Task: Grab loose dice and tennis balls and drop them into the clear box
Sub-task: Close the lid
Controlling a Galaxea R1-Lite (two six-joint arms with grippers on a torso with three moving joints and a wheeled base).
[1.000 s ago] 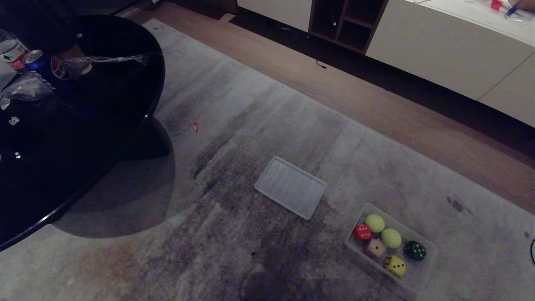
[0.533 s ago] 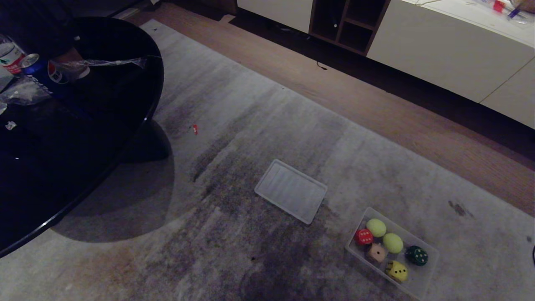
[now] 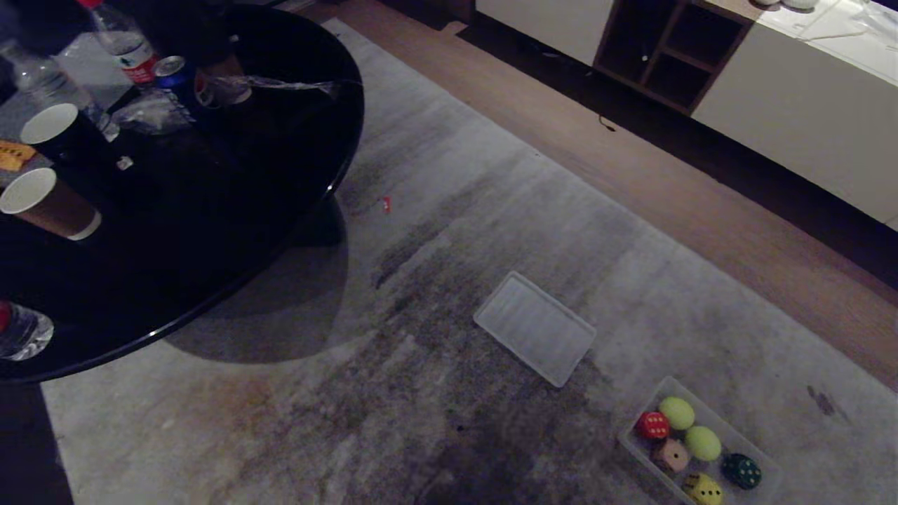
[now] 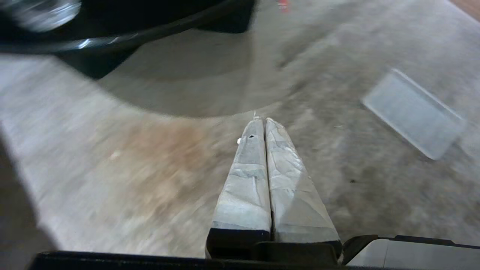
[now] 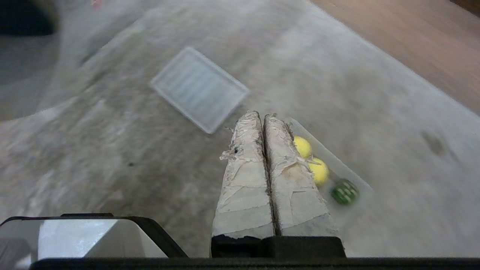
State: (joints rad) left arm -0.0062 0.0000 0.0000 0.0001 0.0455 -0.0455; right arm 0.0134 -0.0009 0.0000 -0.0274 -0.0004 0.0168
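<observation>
Dice, fuzzy tennis balls in clear box; left end effector, right end effector pressed together, empty

Left gripper with taped fingers pressed together, hanging above the floor, right gripper likewise closed, tape frayed, neither holding anything

clear box is cut by the head view's bottom edge, yellow die partly clipped. From the right wrist, the taped fingers hide the box's near half; red, beige, yellow dice unseen. Red speck beside table: too small to identify.
</observation>
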